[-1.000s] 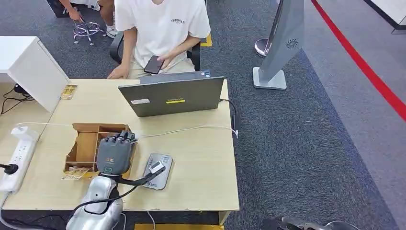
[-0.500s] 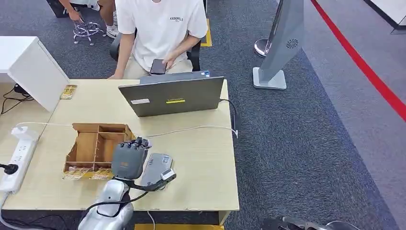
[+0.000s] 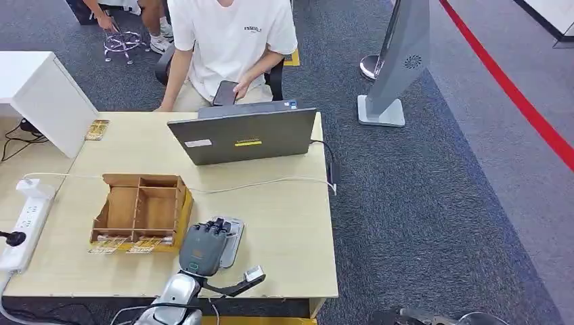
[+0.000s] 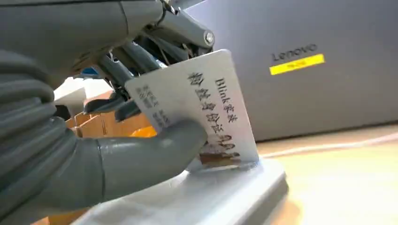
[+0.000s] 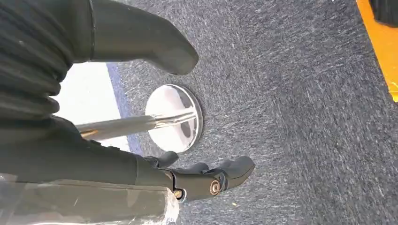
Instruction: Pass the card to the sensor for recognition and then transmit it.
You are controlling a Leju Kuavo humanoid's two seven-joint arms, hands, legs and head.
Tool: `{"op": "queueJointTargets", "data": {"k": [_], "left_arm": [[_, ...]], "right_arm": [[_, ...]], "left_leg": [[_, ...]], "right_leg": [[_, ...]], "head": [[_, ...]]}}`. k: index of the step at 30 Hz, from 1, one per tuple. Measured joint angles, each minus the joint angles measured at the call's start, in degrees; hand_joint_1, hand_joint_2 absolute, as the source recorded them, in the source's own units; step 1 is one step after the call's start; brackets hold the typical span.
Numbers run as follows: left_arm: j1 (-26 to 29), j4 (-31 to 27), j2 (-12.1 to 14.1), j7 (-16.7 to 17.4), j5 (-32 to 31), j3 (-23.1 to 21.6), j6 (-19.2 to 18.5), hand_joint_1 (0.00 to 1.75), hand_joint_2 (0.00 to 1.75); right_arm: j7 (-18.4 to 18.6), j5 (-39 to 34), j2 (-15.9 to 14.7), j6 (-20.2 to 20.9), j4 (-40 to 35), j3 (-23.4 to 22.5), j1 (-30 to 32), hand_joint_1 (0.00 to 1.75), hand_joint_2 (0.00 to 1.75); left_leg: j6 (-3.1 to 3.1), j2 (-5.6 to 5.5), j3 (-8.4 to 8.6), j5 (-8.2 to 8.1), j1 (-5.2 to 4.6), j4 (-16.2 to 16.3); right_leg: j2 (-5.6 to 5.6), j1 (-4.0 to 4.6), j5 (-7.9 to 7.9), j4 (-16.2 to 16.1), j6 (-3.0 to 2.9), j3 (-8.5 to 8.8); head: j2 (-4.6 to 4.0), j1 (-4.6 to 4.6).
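My left hand (image 3: 203, 247) hovers over the grey card sensor (image 3: 229, 238) near the table's front edge. In the left wrist view the thumb (image 4: 141, 154) and dark fingers (image 4: 126, 58) pinch a white card (image 4: 202, 101) with black printed characters; its lower edge touches the sensor's grey top (image 4: 211, 192). My right hand (image 5: 141, 108) hangs over the carpet, fingers apart, holding nothing.
A wooden compartment box (image 3: 140, 210) stands left of the sensor, with small cards (image 3: 125, 247) at its front. A grey laptop (image 3: 244, 135) sits at the table's far side with a seated person (image 3: 230, 40) behind it. A power strip (image 3: 24, 223) lies at the left edge.
My left hand has moved from the wooden box to the right and toward the table's front, and now holds the card against the sensor. The person shifted slightly.
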Motion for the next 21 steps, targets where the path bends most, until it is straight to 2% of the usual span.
{"op": "queueJointTargets", "data": {"k": [8,13,16,18,21], "left_arm": [[0.02,-0.81,0.09,0.90,0.57,-0.70,0.11,1.75,1.75],[-2.47,-2.98,1.33,-0.39,1.70,-0.11,0.11,1.75,1.75],[-3.28,-5.95,2.19,1.73,0.61,0.13,0.13,1.75,1.75],[-5.77,-8.51,3.41,3.26,0.46,0.18,-0.13,1.75,1.75],[-13.84,-11.23,5.52,3.58,0.57,1.68,-1.88,1.75,1.75]], "right_arm": [[0.61,0.07,-0.02,-0.50,-0.22,-0.09,0.67,0.00,1.75],[0.79,0.11,-0.02,-0.83,-0.33,-0.09,1.04,0.00,1.75],[0.87,0.46,-0.02,-0.92,-0.46,-0.13,1.30,0.00,1.75],[0.87,0.74,0.00,-0.98,-0.46,-0.11,1.32,0.00,1.75],[0.46,1.74,0.13,-0.70,-0.39,-0.04,0.96,0.00,1.75]], "left_leg": [[0.00,0.00,0.01,0.01,0.01,0.00],[0.00,-0.03,0.01,0.07,0.01,0.00],[0.00,-0.05,-0.01,0.09,0.04,0.00],[0.00,-0.15,-0.03,0.10,0.04,0.01],[-0.11,-0.24,-0.11,0.26,0.06,0.01]], "right_leg": [[-0.01,0.01,0.01,0.00,0.00,0.01],[-0.05,0.01,0.02,0.03,0.00,0.02],[-0.06,0.03,0.02,0.03,-0.01,0.00],[-0.15,0.03,0.02,0.03,-0.01,0.00],[-0.23,0.04,0.14,0.05,0.00,-0.01]], "head": [[0.00,-0.02],[0.00,-0.04],[0.00,-0.02],[0.00,-0.02],[0.00,0.00]]}}
